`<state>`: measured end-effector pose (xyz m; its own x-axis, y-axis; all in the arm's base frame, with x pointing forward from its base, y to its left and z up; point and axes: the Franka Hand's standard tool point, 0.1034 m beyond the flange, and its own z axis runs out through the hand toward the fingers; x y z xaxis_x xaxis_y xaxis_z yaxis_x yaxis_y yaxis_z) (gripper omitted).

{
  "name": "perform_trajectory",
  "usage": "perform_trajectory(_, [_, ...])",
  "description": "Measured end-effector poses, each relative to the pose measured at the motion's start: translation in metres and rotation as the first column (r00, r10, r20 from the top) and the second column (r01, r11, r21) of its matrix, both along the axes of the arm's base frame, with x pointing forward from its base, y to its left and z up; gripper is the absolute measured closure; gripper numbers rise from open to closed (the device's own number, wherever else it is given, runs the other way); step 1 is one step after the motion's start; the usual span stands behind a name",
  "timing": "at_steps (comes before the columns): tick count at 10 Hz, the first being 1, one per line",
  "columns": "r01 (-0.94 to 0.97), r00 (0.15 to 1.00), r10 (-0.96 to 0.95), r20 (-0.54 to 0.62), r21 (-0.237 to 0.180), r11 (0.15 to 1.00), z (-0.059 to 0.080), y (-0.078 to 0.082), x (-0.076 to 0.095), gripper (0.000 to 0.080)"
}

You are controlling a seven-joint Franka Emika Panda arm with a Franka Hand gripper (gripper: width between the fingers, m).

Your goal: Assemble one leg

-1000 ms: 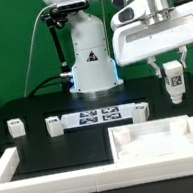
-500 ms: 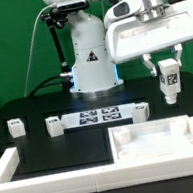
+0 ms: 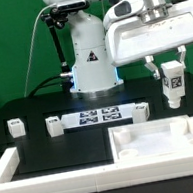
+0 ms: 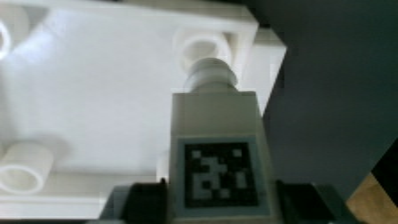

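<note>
Exterior view: the claw (image 3: 171, 74) clamps the leg (image 3: 173, 91) upright, lower end hanging below it.

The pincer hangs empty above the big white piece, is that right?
Not empty. The exterior view shows the pincer gripping a small white post with a black-and-white tag, hanging above the big white piece.

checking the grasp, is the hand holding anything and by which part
The hand holds a leg upright by its tagged upper end, narrow tip pointing down.
</note>
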<state>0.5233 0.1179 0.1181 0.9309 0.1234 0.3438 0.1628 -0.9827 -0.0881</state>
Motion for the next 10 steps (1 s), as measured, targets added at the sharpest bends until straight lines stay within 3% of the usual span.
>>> perform_trajectory(2, [0.005, 1.0, -0.005, 0.019, 0.008, 1.0, 0.0, 0.001, 0.019, 0.0509])
perform_trajectory(7, [0.015, 0.993, -0.014, 0.115, -0.009, 1.0, -0.005, -0.009, 0.021, 0.0509])
perform_trajectory(10, [0.007, 0.991, -0.006, 0.133, -0.003, 1.0, -0.006, -0.006, 0.052, 0.0509])
